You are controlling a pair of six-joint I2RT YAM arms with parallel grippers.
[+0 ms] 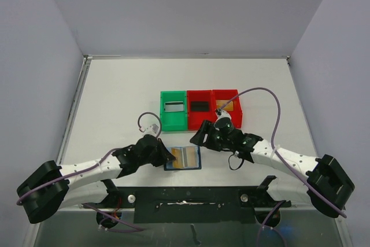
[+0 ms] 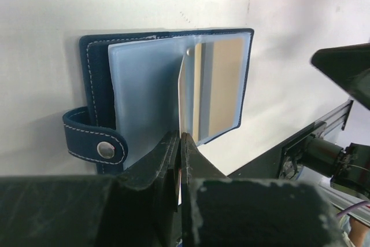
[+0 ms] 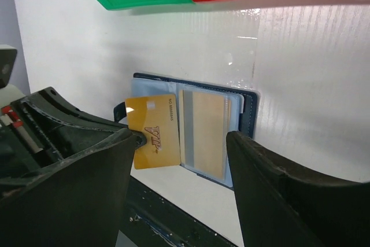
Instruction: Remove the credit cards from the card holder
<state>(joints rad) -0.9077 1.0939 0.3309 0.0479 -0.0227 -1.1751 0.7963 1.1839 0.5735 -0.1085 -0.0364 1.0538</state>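
The dark blue card holder [image 1: 193,158] lies open on the table near the front edge. My left gripper [image 1: 169,157] is shut on a gold card, seen edge-on in the left wrist view [image 2: 185,99] and face-on, marked VIP, in the right wrist view [image 3: 154,132]. The card stands partly out over the holder's left pockets [image 2: 144,96]. Another tan card with a grey stripe [image 3: 207,133] sits in the right pocket. My right gripper [image 1: 199,135] hovers open and empty just behind the holder [image 3: 250,114].
A green bin [image 1: 173,118] and two red bins [image 1: 200,117] [image 1: 228,99] stand in a row behind the holder, each with a card inside. The black mounting rail [image 1: 191,198] runs along the table's near edge.
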